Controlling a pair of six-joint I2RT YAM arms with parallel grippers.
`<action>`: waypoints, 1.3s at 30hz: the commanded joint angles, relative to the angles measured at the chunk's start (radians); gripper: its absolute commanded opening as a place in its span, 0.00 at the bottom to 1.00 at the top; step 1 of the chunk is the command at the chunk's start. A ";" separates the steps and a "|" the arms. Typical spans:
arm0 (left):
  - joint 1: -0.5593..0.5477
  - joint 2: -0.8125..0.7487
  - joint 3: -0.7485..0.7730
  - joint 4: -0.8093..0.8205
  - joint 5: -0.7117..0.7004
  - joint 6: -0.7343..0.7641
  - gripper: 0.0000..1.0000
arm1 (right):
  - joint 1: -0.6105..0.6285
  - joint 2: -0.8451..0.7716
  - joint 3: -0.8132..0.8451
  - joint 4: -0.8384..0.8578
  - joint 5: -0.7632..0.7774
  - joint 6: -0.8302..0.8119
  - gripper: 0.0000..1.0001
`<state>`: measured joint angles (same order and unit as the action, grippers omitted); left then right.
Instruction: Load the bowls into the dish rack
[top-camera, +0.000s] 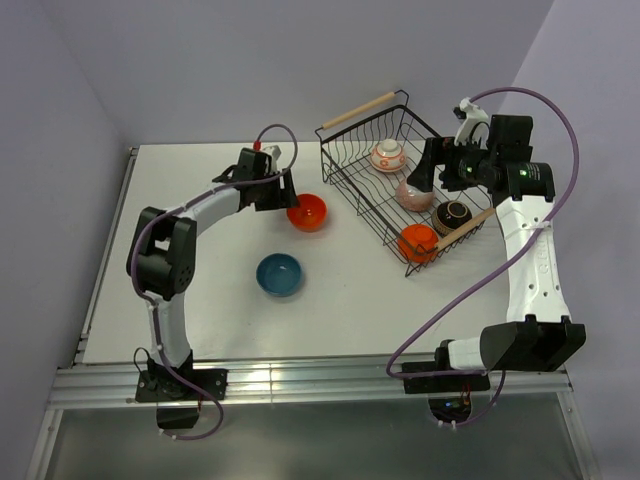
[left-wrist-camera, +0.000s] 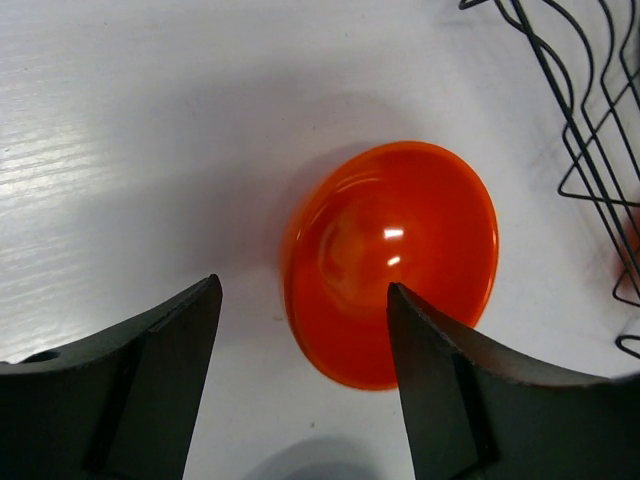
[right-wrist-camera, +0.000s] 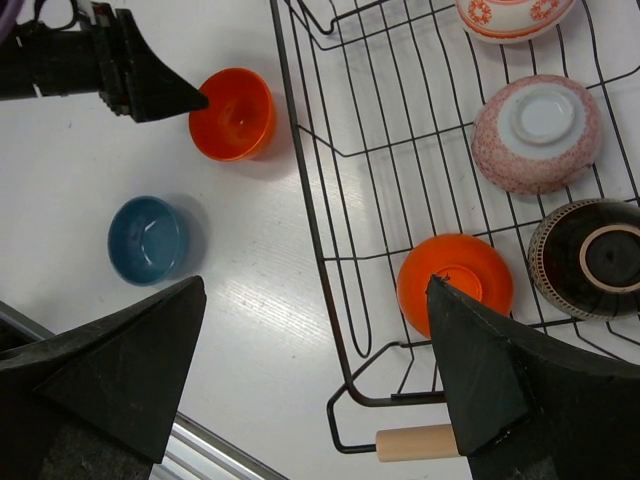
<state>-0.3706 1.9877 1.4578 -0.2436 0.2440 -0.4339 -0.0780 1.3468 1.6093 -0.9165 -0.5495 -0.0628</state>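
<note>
The main risk sits at the left end effector (left-wrist-camera: 303, 286), whose fingers stand apart around the near rim of the plain orange bowl (left-wrist-camera: 400, 225), one finger over the bowl's inside and the other out over the tabletop (top-camera: 340, 310). Pinching that thin, glossy, sloping wall could let the bowl slip out or tip as it lifts, and I cannot tell how low the fingers are. The bowl also lies near the wire side of the dish rack (top-camera: 372, 190), so a low carry could knock it against the rim. The right end effector (right-wrist-camera: 313, 290) hangs open and empty over the middle of the rack, where the two arms could crowd each other during delivery. The rack holds four bowls: an orange-and-white patterned bowl (top-camera: 388, 155), a pinkish speckled bowl (top-camera: 414, 194), a dark brown bowl (top-camera: 452, 216) and a second orange bowl (top-camera: 418, 242), the last three upside down. The blue bowl (top-camera: 279, 275) sits upright on the tabletop, well apart from the rack.
</note>
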 joint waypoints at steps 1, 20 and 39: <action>-0.019 0.043 0.059 0.024 -0.052 -0.025 0.72 | -0.008 -0.003 0.006 0.051 -0.024 0.014 0.98; -0.044 0.060 0.095 -0.062 -0.069 -0.014 0.11 | -0.008 -0.060 -0.084 0.129 -0.132 0.132 0.96; -0.102 -0.475 0.012 -0.002 0.106 0.044 0.00 | 0.125 -0.075 -0.213 0.482 -0.481 0.503 1.00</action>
<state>-0.4458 1.5482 1.4635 -0.2768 0.2832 -0.4221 -0.0170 1.2755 1.3849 -0.5697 -0.9512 0.3321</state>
